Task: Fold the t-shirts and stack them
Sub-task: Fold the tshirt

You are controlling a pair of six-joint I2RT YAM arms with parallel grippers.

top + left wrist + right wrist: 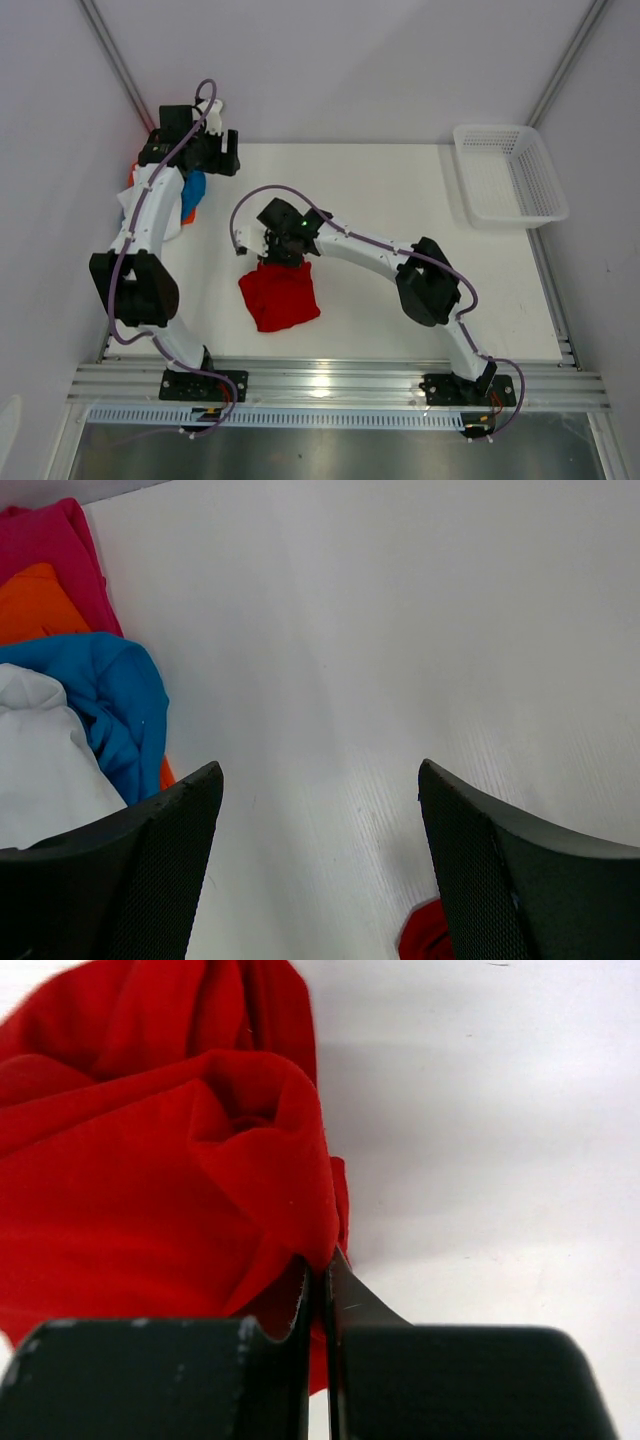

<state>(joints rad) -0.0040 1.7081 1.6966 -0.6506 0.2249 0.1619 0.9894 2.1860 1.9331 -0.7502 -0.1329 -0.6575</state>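
**Soft, bright red t-shirt point(282, 297) pinched by the right gripper point(286, 258); left gripper point(222, 152) held wide**

The red t-shirt point(150, 1160) is seen folded into a rough square near the middle of the white table point(400, 200), towards the near edge. Its far edge is met by the right gripper point(322, 1270), whose jaws are pressed together on a gathered fold of the cloth. How much cloth is caught between them cannot be made out, since the fold is hidden by the fingers themselves. In the right wrist view the shirt is cut off at the left edge.

A heap of further t-shirts point(185, 205) lies at the far left of the table. From above it is largely covered by the left arm. In the left wrist view a pink shirt point(50, 550), an orange shirt point(35, 605), a blue shirt point(110, 700) and a white shirt point(40, 760) are shown crumpled together. The white one is partly cut off by one black finger point(150, 880). The left gripper point(320, 780) is held wide apart over bare table beside the heap, and nothing is gripped. A scrap of red cloth is glimpsed at the bottom edge, mostly hidden behind the other finger.

A white plastic mesh basket point(510, 175) stands at the far right corner.
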